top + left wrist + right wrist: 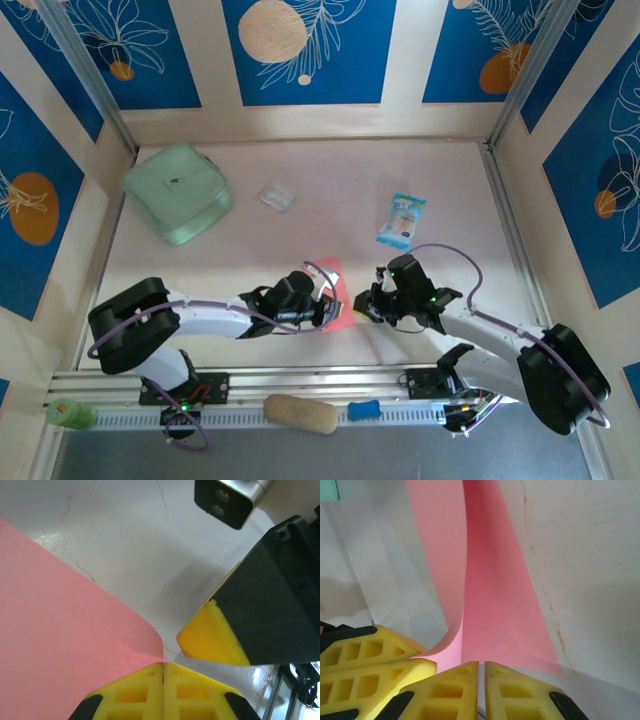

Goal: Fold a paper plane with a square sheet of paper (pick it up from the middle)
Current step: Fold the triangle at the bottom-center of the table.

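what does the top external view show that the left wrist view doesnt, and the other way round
Top external adds the mint-green pouch, the clear wrapper and the blue-and-white snack packet farther back. Left wrist adds close detail: the left end effector shut on a corner of the square sheet of paper, and fine cracks in the table. Both share the pink sheet, the left end effector and the right end effector right beside it.

Top camera looks down from behind; close wrist cameras share the paper (495, 605).
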